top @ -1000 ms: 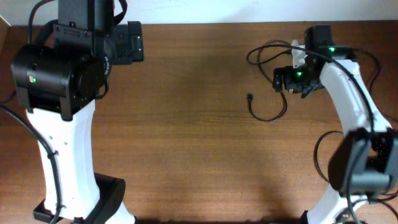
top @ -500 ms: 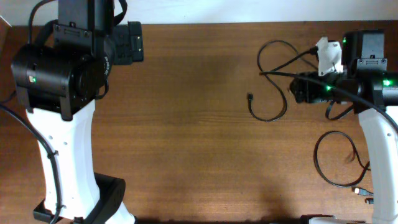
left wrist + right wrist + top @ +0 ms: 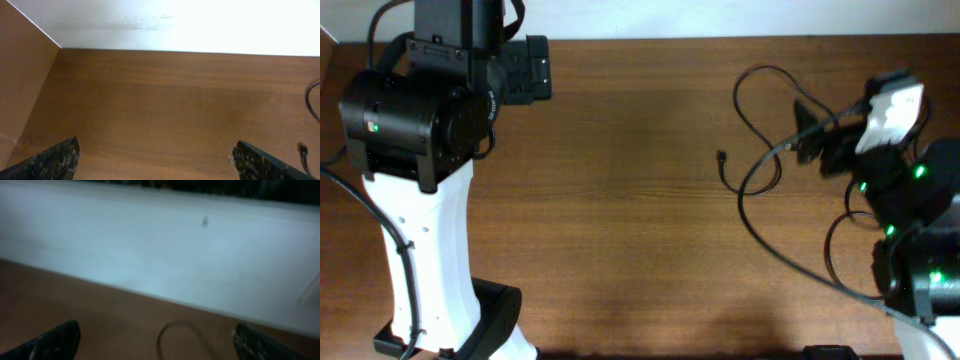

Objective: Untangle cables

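Nearest the bases, on the right: a round near loop (image 3: 829, 250) of the cables (image 3: 740, 200), lying flat on the desk (image 3: 620, 220). From beside it, a long strand sweeping left and up toward the right tool (image 3: 802, 130), seemingly raised off the wood near the top. Right tool released, judging by the wrist view: fingers (image 3: 55, 340) spread wide, nothing pinched between. Cannot tell whether the strand is hooked over a finger or merely passing under. Left tool (image 3: 156, 150) likewise released, jaws wide over bare wood, well apart from the tangle.

Probably mid-separation, then. To do it well: pick one strand only, close on it away from any crossing, and draw slowly outward, away from the other cord. Watch the small plug (image 3: 721, 156) lying left of the right tool, liable to snag at a crossing if dragged through fast. Stop at any tightening and back off rather than tug.

Thin, black, round cord, limp enough to fall in soft curves yet springy enough to keep its coils. Smooth jacket, likely slippery between hard pads. Desk of matte brown wood grain, probably too slick to pin anything in place.

Farther back, a far loop (image 3: 764, 68) arching toward the pale wall (image 3: 150, 245).
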Available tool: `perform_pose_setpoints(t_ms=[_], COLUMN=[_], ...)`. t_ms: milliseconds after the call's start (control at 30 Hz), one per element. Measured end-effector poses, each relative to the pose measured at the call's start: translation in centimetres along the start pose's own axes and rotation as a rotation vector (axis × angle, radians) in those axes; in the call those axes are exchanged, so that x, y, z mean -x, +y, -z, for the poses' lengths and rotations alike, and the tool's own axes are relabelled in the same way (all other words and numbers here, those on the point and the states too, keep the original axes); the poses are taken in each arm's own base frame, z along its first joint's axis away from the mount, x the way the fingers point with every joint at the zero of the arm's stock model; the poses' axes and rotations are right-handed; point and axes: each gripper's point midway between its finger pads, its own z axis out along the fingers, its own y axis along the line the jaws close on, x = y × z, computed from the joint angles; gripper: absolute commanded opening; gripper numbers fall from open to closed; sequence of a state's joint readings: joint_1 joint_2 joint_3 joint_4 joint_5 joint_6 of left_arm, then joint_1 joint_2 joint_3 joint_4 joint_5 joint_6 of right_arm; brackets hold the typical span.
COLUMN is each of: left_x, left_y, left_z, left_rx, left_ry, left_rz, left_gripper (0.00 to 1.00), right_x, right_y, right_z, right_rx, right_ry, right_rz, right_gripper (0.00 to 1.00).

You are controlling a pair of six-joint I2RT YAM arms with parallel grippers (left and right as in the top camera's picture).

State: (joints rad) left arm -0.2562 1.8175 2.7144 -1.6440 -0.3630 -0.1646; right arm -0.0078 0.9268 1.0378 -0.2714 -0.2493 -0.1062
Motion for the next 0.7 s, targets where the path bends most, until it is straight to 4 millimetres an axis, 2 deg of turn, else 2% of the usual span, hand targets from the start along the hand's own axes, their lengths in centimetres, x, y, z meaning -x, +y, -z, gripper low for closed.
perform_pose_setpoints(t_ms=[33,67,167,200,333,400,600,700], left_x=[-0.1,0.0,-0.1,-0.1,0.0,-0.1,-0.1,-0.1], left_y=[0.0,0.0,0.0,0.0,0.0,0.0,0.0,0.0], left_z=[0.0,0.0,0.0,0.0,0.0,0.0,-0.1,-0.1], left_rx=[0.000,0.000,0.000,0.000,-0.001,0.000,0.001,0.001], left_ry=[0.003,0.002,0.004,0.006,0.001,0.005,0.004,0.004], left_rz=[-0.001,-0.001,-0.002,-0.003,-0.001,-0.002,-0.001,-0.001], left_gripper=[0.99,0.99,0.99,0.99,0.99,0.99,0.99,0.99], right_x=[-1.0,-3.2,-5.2,-6.9,-12.5,-13.3,-18.6,-19.7], right_y=[0.2,0.8,1.7,2.1,2.8,3.0,3.6,3.4], right_z=[0.3,1.8,4.4,5.3,5.9,6.2,5.9,5.9], right_rx=[-0.001,-0.005,-0.017,-0.021,-0.020,-0.022,-0.017,-0.028], right_ry=[-0.009,-0.039,-0.157,-0.198,-0.191,-0.214,-0.194,-0.184], right_rz=[0.002,0.008,0.039,0.050,0.048,0.054,0.048,0.045], right_gripper=[0.99,0.99,0.99,0.99,0.99,0.99,0.99,0.99])
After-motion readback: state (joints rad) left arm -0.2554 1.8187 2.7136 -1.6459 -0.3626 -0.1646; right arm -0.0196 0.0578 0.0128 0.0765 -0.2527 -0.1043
